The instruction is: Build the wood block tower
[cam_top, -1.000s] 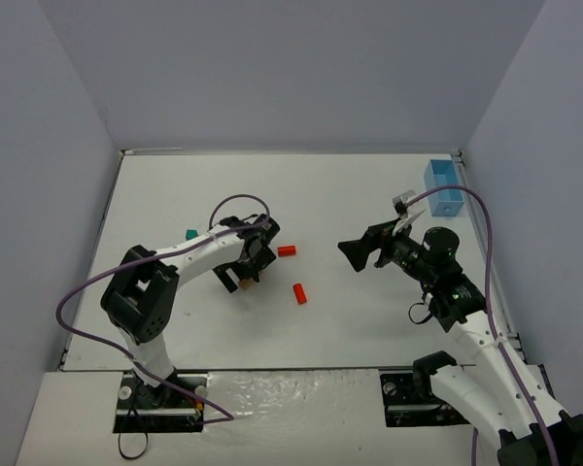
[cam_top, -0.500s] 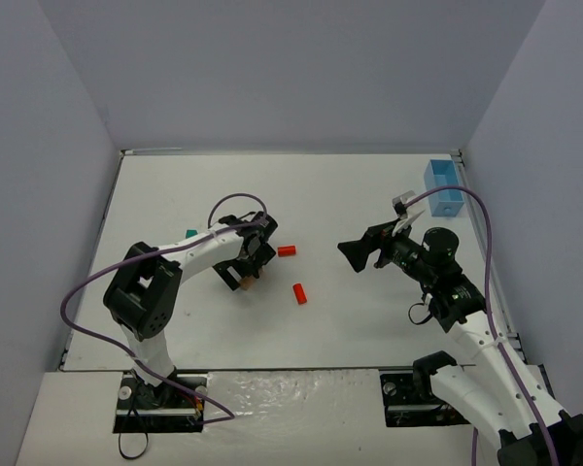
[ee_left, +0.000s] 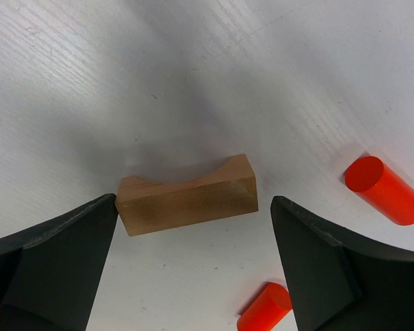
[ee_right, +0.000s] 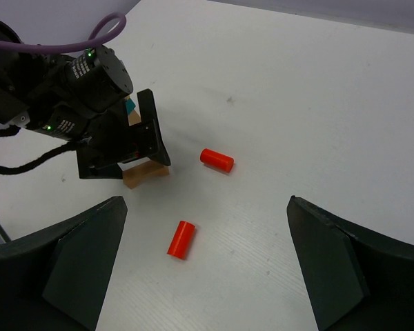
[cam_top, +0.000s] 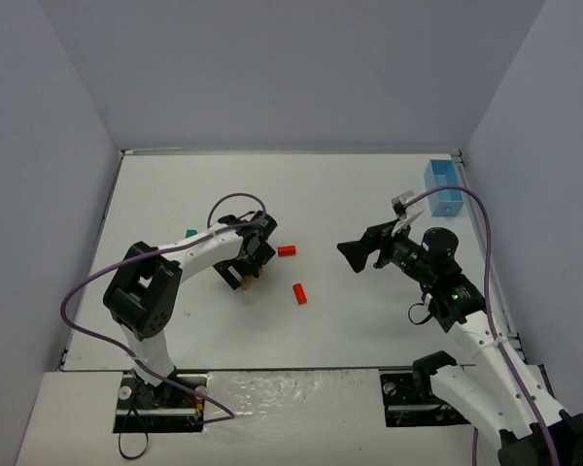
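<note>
No wood block tower stands; its pieces lie apart on the table. A tan block (ee_left: 186,196) with a curved notch lies between the fingers of my left gripper (ee_left: 193,200), which is open. The left fingertip is at the block's end and a gap remains on the right. From above, the left gripper (cam_top: 250,260) hangs over that tan block (cam_top: 244,283). Two red cylinders (cam_top: 287,250) (cam_top: 298,293) lie just right of it. A teal block (cam_top: 190,234) sits to its left. My right gripper (cam_top: 355,250) hovers open and empty, facing the cylinders (ee_right: 217,160) (ee_right: 181,239).
A light-blue bin (cam_top: 443,186) stands at the far right of the table, behind the right arm. Grey walls close in the table on three sides. The left arm's purple cable (cam_top: 235,202) loops above its wrist.
The left gripper has shifted slightly over the tan block and its jaws have narrowed a little. The right arm and the loose pieces have not moved.
</note>
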`<state>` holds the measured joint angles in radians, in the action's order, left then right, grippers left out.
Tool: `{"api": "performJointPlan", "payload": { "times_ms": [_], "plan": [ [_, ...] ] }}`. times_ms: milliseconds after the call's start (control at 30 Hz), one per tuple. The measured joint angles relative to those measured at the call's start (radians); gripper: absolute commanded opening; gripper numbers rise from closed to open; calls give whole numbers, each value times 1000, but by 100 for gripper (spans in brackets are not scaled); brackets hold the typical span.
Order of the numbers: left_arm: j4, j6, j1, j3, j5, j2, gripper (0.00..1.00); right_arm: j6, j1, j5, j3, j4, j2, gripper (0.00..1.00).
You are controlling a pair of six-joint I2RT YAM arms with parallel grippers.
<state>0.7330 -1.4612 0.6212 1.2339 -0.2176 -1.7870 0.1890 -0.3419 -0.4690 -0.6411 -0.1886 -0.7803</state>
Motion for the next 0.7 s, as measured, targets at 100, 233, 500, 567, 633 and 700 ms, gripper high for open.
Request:
{"api": "performJointPlan", "payload": {
  "times_ms": [100,233,500,567,633,700],
  "plan": [
    [-1,-4,0,-1,0,0,87,0,0,0,0,0,0,100],
    [-2,-8,0,-5,1,0,83,0,0,0,0,0,0,100],
    [-4,-12,0,-20,5,0,71,0,0,0,0,0,0,100],
    [-4,-12,0,-20,5,0,62,0,0,0,0,0,0,100],
    [-4,-12,-1,-20,6,0,55,0,0,0,0,0,0,100],
    [-4,-12,-1,-20,6,1,40,0,0,0,0,0,0,100]
  ]
}}
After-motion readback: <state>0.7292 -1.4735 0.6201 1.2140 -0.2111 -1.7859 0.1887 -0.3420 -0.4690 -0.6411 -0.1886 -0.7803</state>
